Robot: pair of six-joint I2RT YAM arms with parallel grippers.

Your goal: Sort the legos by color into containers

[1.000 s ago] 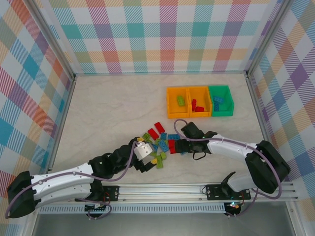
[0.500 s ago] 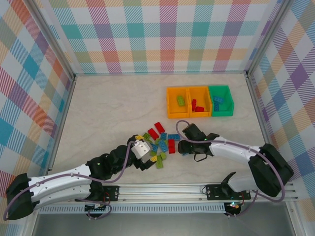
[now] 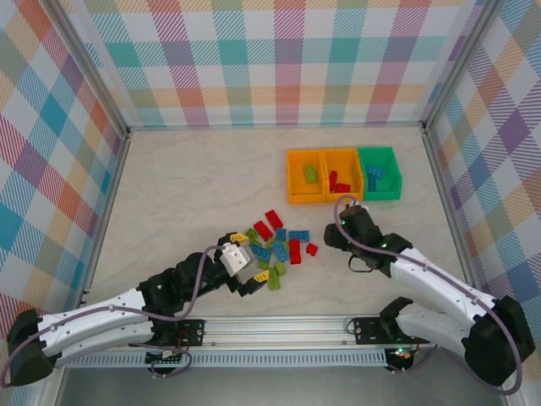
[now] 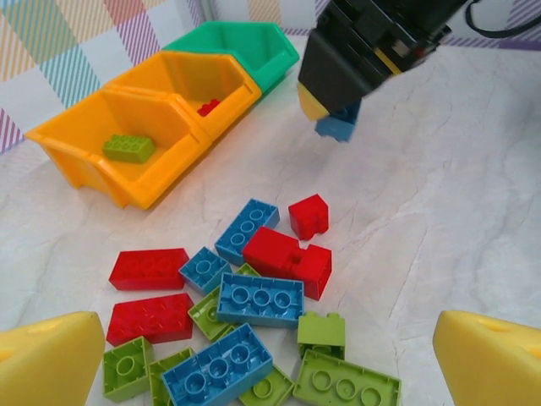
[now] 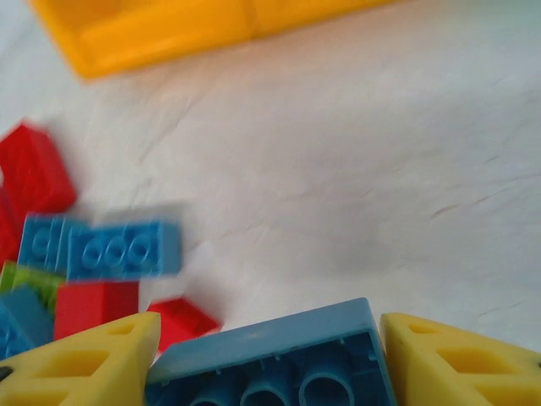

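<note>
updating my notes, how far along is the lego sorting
Done: one green brick in the left orange bin, red bricks in the middle orange bin, blue bricks in the green bin. In hand: the right tool grips a blue brick. Left: over a dozen loose bricks by the open left tool.

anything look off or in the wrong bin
Nothing stands out. The left orange plastic bin holds only a lime green studded brick, the middle orange bin red bricks, the green bin blue bricks; none is tipped or mixed.
</note>
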